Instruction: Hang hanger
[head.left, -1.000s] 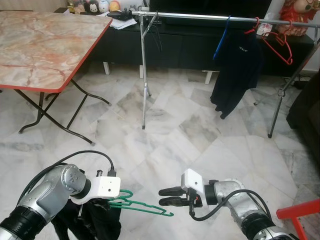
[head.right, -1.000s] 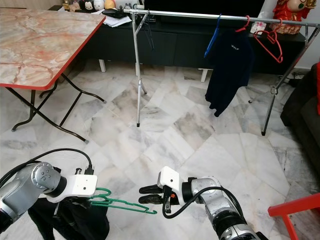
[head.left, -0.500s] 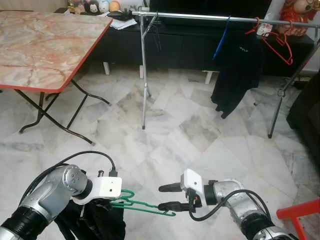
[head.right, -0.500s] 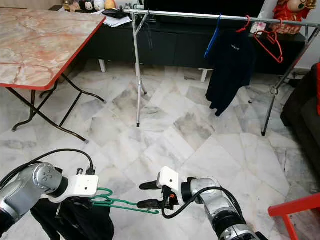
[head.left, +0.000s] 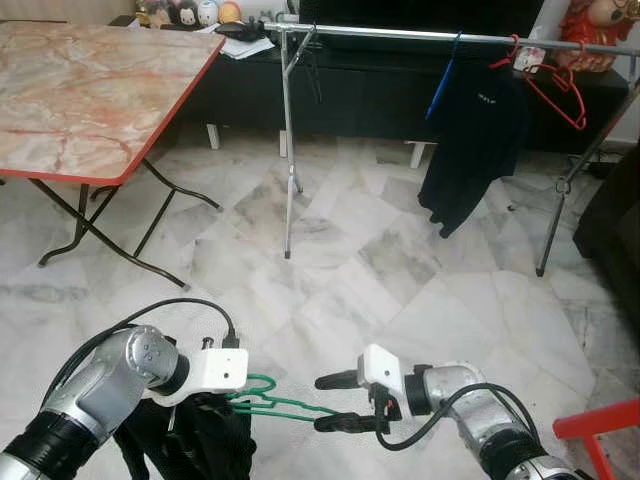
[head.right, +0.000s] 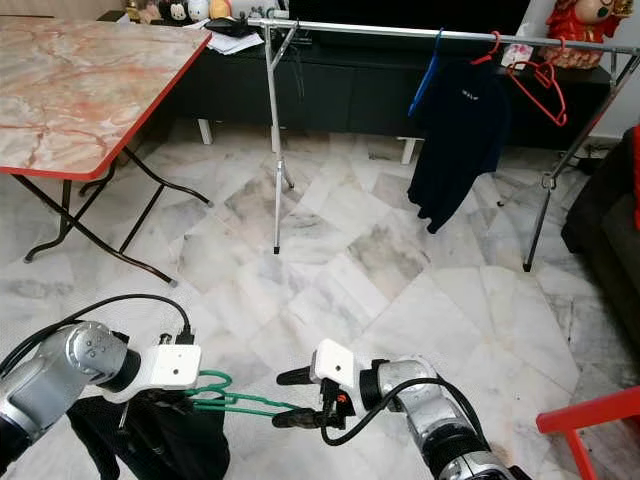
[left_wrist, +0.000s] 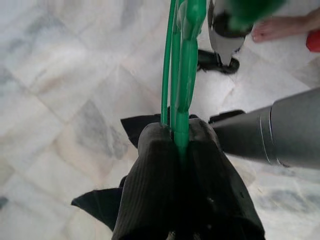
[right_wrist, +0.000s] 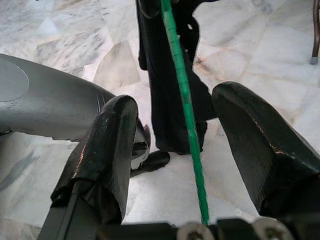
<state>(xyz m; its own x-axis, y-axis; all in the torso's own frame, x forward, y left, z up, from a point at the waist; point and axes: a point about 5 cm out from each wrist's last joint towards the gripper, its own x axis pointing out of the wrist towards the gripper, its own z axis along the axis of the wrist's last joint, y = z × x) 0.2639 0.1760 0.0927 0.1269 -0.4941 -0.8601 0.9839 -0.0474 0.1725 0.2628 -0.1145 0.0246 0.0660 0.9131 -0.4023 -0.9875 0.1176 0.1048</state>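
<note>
A green hanger (head.left: 290, 408) with a black garment (head.left: 195, 445) draped from it is low in front of me, over the marble floor. My left gripper (left_wrist: 182, 150) is shut on the hanger's hook end, and the garment hangs below it. My right gripper (head.left: 335, 402) is open, one finger above and one below the hanger's free end. In the right wrist view the green bar (right_wrist: 185, 100) runs between the two spread fingers (right_wrist: 107, 145) without touching them. The clothes rail (head.left: 420, 38) stands across the room ahead.
A dark shirt (head.left: 470, 140) on a red hanger, an empty blue hanger and red hangers (head.left: 550, 80) hang on the rail's right part. A folding marble-top table (head.left: 80, 90) stands at left. A red frame (head.left: 600, 420) is at lower right. A person's foot (left_wrist: 280, 30) is nearby.
My right gripper has opened wider and now straddles the hanger's free end. My left gripper has carried the hanger and garment slightly to the right.
</note>
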